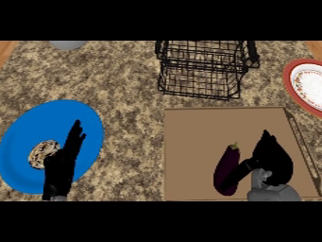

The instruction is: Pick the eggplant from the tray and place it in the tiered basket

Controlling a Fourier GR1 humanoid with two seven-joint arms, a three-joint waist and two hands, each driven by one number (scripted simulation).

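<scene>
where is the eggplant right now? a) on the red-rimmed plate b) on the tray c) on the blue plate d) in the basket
b: the eggplant lies on the tray, next to the right hand; the basket stands beyond it.

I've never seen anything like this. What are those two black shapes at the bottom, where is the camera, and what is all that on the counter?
The camera sits at the robot's head and looks steeply down at a speckled counter. The two black shapes are the robot's hands, coming in from the lower edge.

The left hand is open, fingers straight, resting over a blue plate that carries a small round pastry, perhaps a doughnut. The right hand is over a brown tray, right beside a dark purple eggplant. Its thumb seems to touch the eggplant, but it is not curled round it, so nothing is held yet.

Behind the tray stands a black wire basket. At the right edge lies a white plate with a red rim, and a grey object peeks in at the top.
</scene>
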